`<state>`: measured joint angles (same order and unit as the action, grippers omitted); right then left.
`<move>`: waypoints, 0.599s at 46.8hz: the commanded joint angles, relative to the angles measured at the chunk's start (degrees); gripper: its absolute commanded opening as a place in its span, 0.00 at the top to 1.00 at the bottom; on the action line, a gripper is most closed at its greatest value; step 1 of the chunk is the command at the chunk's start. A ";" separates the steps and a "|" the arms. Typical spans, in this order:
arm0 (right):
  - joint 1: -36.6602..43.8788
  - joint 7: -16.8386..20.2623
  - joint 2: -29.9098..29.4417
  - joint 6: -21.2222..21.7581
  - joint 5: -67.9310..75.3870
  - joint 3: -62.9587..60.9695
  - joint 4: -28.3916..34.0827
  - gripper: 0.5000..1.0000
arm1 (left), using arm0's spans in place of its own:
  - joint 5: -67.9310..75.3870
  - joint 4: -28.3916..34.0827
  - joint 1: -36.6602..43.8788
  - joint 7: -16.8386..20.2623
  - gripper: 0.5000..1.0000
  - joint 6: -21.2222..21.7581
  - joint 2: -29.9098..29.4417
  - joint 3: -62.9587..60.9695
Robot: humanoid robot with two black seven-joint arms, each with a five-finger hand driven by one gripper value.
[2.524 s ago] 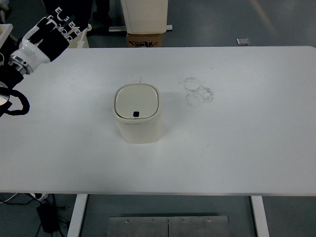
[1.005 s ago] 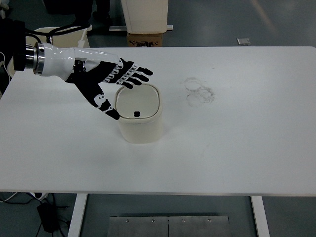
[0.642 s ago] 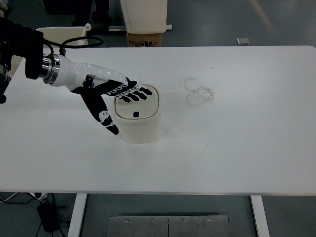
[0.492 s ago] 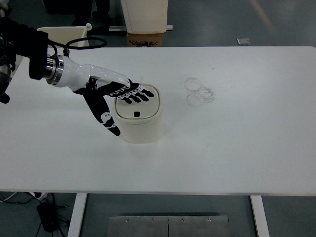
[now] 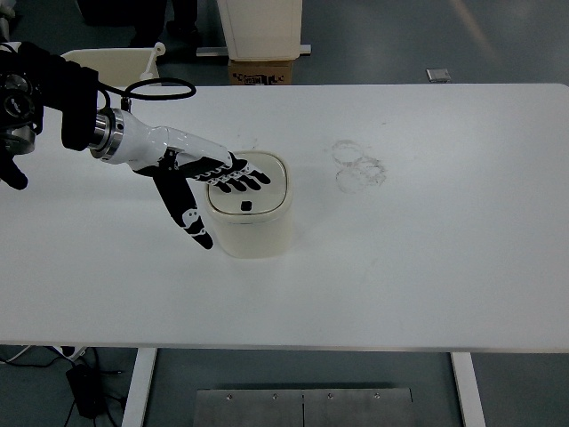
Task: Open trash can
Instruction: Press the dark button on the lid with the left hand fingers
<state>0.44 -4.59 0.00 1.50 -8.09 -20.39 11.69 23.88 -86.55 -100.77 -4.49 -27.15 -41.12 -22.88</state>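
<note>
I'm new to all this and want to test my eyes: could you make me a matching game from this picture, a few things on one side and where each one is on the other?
Things:
1. left robot hand
2. trash can
3. ring marks
4. cardboard box

Places:
A. on the floor beyond the table's far edge
B. standing near the middle of the white table
C. on the tabletop, to the right of the can
D. fingers spread flat over the can's lid

Pairs: 1-D, 2-B, 3-C, 4-A
</note>
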 commanded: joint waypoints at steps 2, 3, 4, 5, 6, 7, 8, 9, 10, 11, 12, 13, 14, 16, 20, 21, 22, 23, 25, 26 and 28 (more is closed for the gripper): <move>0.00 0.02 0.00 0.00 0.00 -0.09 0.00 0.01 | 0.11 0.15 0.31 0.01 0.00 -0.01 0.08 0.03; 0.00 -0.07 0.00 0.00 0.00 0.00 0.00 0.01 | 0.11 0.24 0.31 0.01 0.00 -0.01 0.08 0.03; 0.00 0.01 0.00 0.00 0.00 0.00 0.00 0.01 | 0.11 0.24 0.31 0.10 0.00 0.08 0.08 0.03; 0.00 -0.07 0.00 0.00 0.00 0.00 0.00 0.01 | 0.11 0.24 0.22 0.01 0.00 -0.01 0.08 0.03; 0.00 0.01 0.00 0.00 0.00 0.00 0.00 0.01 | 0.11 0.24 0.31 0.10 0.00 -0.01 0.08 0.03; 0.00 0.02 0.00 0.00 0.00 0.00 0.00 0.01 | 0.11 0.24 0.31 0.01 0.00 0.08 0.08 0.03; 0.00 0.02 0.00 0.00 0.00 0.00 0.00 0.01 | 0.11 0.24 0.31 0.01 0.00 0.08 0.08 0.03; 0.00 0.02 0.00 0.00 0.00 0.00 0.00 0.01 | 0.11 0.24 0.40 0.01 0.00 0.08 0.08 0.03; 0.00 0.02 0.00 0.00 0.00 0.00 0.00 0.01 | 0.11 0.24 0.49 0.01 0.00 0.08 0.08 0.03; 0.00 -0.07 0.00 0.00 0.00 0.00 0.00 0.01 | 0.11 0.24 0.49 0.10 0.00 0.16 0.08 0.03; 0.00 0.01 0.00 0.00 0.00 0.00 0.00 0.01 | 0.11 0.24 0.49 0.10 0.00 0.16 0.08 -0.06; 0.00 0.02 0.00 0.00 0.00 0.00 0.00 0.01 | 0.11 0.24 0.49 0.10 0.00 0.16 0.08 -0.06; 0.00 -0.07 0.00 0.00 0.00 0.00 0.00 0.01 | 0.11 0.24 0.57 0.01 0.00 0.16 0.08 -0.06; 0.00 -0.07 0.00 0.00 0.00 0.00 0.00 0.01 | 0.11 0.24 0.75 0.01 0.00 0.16 0.08 -0.06; 0.00 -0.07 0.00 0.00 0.00 0.00 0.00 0.01 | 0.11 0.15 1.36 0.10 0.00 0.25 0.08 0.03; 0.00 0.01 0.00 0.00 0.00 -0.09 0.00 0.01 | 0.11 0.06 1.37 0.10 0.00 0.25 0.08 0.03; 0.00 -0.07 0.00 0.00 0.00 0.00 0.00 0.01 | 0.02 0.06 1.45 0.10 0.00 0.25 0.08 0.03; 0.00 0.01 0.00 0.00 0.00 0.00 0.00 0.01 | 0.02 0.06 1.45 0.10 0.00 0.25 0.16 0.03; 0.00 0.02 0.00 0.00 0.00 0.00 0.00 0.01 | 0.02 0.06 1.63 0.10 0.00 0.34 0.16 0.03; 0.00 0.02 0.00 0.00 0.00 0.00 0.00 0.01 | 0.02 0.06 1.89 0.10 0.00 0.43 0.16 -0.06; 0.00 0.02 0.00 0.00 0.00 0.00 0.00 0.01 | 0.02 0.06 2.24 0.10 0.00 0.69 0.16 0.03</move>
<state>0.44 -4.62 0.00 1.49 -8.09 -20.40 11.69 23.95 -86.47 -98.98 -4.39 -26.72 -40.96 -22.90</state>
